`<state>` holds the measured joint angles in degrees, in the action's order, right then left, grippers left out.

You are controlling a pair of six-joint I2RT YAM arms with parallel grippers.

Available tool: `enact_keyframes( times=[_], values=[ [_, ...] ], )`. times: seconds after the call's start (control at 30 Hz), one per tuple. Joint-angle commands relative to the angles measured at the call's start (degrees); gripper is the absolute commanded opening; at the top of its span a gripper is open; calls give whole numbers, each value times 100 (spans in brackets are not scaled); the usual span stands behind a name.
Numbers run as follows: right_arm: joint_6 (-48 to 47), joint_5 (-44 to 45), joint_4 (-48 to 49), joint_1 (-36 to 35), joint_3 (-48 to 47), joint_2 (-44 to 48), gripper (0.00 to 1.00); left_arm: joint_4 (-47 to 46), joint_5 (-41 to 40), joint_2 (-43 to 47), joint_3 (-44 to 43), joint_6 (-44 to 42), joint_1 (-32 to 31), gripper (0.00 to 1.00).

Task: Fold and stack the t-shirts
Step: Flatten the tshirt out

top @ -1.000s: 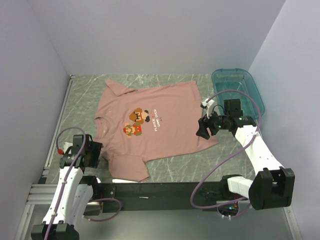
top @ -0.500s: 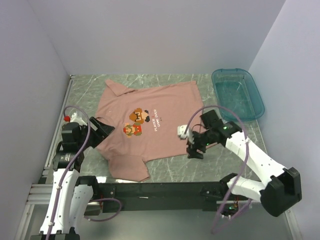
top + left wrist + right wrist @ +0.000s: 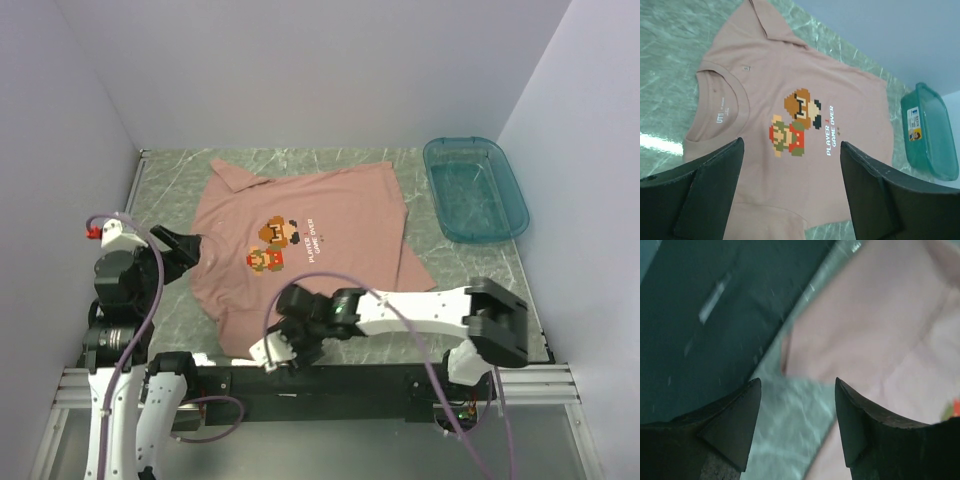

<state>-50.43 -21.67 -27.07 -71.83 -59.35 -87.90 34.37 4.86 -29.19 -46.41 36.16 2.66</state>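
One salmon-pink t-shirt (image 3: 330, 215) lies spread flat on the marble table, its pixel-character print (image 3: 272, 245) facing up and its collar toward the left. My left gripper (image 3: 190, 247) hangs open above the collar side, touching nothing. In the left wrist view the t-shirt (image 3: 775, 70) fills the space beyond the open left gripper (image 3: 792, 192). My right arm reaches across the near edge. The right gripper (image 3: 290, 345) is open by the near sleeve. In the right wrist view the right gripper (image 3: 797, 420) frames bare table and the sleeve's corner (image 3: 805, 355).
A teal plastic tub (image 3: 475, 190) stands at the back right, also seen as the tub (image 3: 932, 132) in the left wrist view. The black rail (image 3: 330, 378) runs along the near edge, just under the right gripper. Walls close in on the left, back and right.
The right arm swung from the shirt's right hem across to the near sleeve by the rail. The left arm rose and its jaws widened. The shirt barely shifted.
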Motion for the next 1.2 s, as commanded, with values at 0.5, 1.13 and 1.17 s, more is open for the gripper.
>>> enact_keyframes(
  times=[0.5,1.13,1.17],
  values=[
    [297,875,554,-753,-964,-1845,47,61,-249,599,396,154,-46,86],
    [2599,-821,386,2110,-1896,-1484,43,-246,225,467,677,453,-55,86],
    [2678,-786,378,2390,-1861,-1502,47,-255,243,458,730,462,-63,86]
  ],
)
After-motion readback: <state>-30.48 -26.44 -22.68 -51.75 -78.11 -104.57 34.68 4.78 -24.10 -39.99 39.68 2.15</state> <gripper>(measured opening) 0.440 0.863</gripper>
